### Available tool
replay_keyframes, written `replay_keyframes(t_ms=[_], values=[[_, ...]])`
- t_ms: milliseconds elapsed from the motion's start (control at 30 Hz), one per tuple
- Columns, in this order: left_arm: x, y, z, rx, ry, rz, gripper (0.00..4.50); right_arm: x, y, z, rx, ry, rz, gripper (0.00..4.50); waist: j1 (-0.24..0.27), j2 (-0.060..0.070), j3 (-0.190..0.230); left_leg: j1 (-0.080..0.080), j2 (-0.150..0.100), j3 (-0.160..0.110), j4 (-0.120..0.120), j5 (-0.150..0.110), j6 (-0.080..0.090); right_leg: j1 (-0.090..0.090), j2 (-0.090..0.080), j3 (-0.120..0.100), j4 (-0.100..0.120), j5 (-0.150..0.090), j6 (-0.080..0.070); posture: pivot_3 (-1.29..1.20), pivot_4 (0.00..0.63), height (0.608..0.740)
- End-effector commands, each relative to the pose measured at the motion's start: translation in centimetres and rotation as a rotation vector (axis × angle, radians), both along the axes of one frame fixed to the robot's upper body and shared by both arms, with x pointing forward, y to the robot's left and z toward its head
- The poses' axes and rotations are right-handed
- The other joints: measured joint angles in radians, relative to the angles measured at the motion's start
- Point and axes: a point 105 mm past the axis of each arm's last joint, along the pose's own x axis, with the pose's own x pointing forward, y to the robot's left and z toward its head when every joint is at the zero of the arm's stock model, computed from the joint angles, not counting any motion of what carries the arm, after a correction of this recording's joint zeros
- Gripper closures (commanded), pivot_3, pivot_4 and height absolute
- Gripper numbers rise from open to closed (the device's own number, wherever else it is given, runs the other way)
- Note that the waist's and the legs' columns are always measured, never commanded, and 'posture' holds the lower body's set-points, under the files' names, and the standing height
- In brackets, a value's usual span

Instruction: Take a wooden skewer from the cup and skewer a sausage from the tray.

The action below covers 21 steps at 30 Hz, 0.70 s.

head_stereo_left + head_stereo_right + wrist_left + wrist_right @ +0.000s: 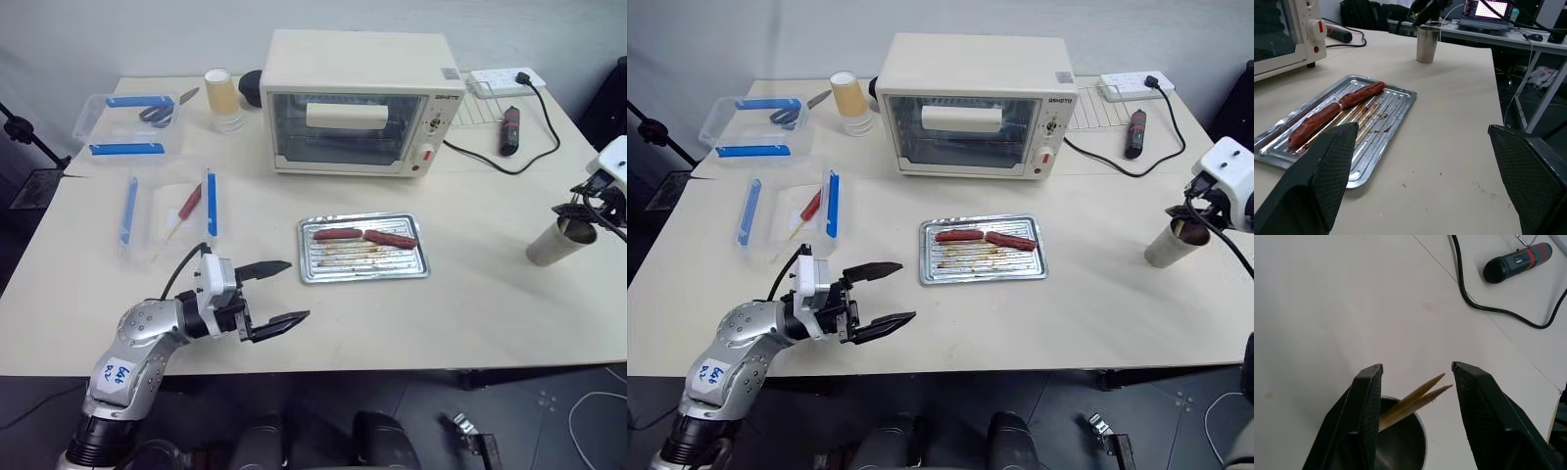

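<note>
Two sausages lie end to end in the tray (363,260) at the middle of the table (470,304), the darker sausage (391,239) on the right. At the near left, the left gripper (279,293) is held with its jaws spread wide and nothing between them. At the far right edge, the right gripper (1418,377) is poised over the cup (560,242), its fingers apart on either side of the wooden skewer (1413,399) tips, gripping nothing.

A cream toaster oven (360,103) is set at the table's (470,323) back. A yellow-tan cup (221,99) and clear tubs (132,125) are placed left of it, a power strip (505,81) right.
</note>
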Motion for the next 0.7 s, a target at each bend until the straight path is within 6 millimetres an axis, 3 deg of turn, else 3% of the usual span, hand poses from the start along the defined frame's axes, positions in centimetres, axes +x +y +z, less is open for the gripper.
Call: replay_keyframes(t_ms=[33, 467, 700], values=[[-0.2, 0.2, 0.7, 0.003, -0.033, 0.005, 0.0, -0.1, 0.4, 1.5, 0.006, -0.039, 0.033, 2.18, 0.001, 0.0, 0.0, 0.0, 0.0, 0.0, 0.0, 0.0, 0.0, 0.0, 0.0, 0.0, 0.0, 0.0, 0.0, 0.0, 0.15, 0.74], [0.0, 0.1, 0.8, 0.003, -0.033, -0.004, 0.0, -0.1, 1.7, 2.7, -0.034, -0.05, 0.102, 2.18, 0.0, 0.0, 0.0, 0.0, 0.0, 0.0, 0.0, 0.0, 0.0, 0.0, 0.0, 0.0, 0.0, 0.0, 0.0, 0.0, 0.15, 0.74], [0.1, -0.1, 0.9, 0.002, -0.036, -0.006, 0.0, -0.1, 1.9, 1.7, -0.015, -0.014, 0.103, 2.18, 0.002, 0.0, 0.0, 0.0, 0.0, 0.0, 0.001, 0.0, 0.0, 0.0, 0.0, 0.0, 0.0, 0.0, 0.0, 0.0, 0.15, 0.74]])
